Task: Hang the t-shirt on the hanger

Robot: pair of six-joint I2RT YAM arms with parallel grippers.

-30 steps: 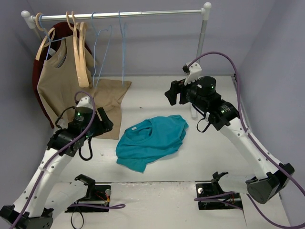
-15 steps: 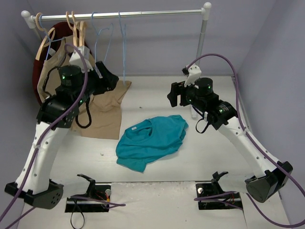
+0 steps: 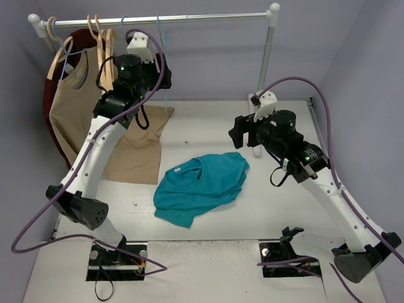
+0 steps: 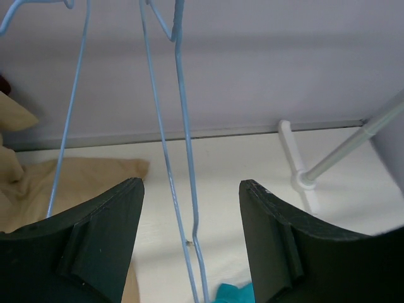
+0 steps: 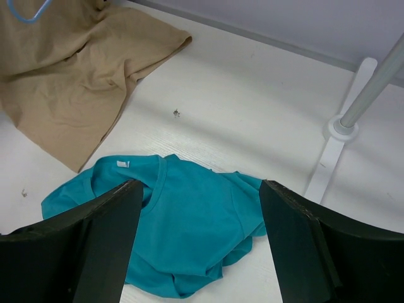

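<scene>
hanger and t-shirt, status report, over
Both open: left gripper lined up on the hanger, not gripping; right gripper above the t-shirt, crumpled on the table. Another blue wire hangs close by.

This is a robotics lab test cell, not a home or a shop. A white table (image 3: 208, 126) is boxed in by bare lavender walls (image 3: 214, 63). Two white-and-black robot arms, the left arm (image 3: 95, 151) and the right arm (image 3: 334, 196), stand on black base plates (image 3: 117, 262) at the near edge, and purple cables (image 3: 297, 79) loop loosely around them. A small tabletop clothes rail (image 3: 208, 17) carries wooden hangers (image 3: 104, 38) and blue wire hangers (image 4: 184, 126). The only other things are garments: a tan top (image 3: 72, 101), a dark red garment, a tan cloth (image 3: 136, 158) and a teal t-shirt (image 3: 202, 183).
</scene>
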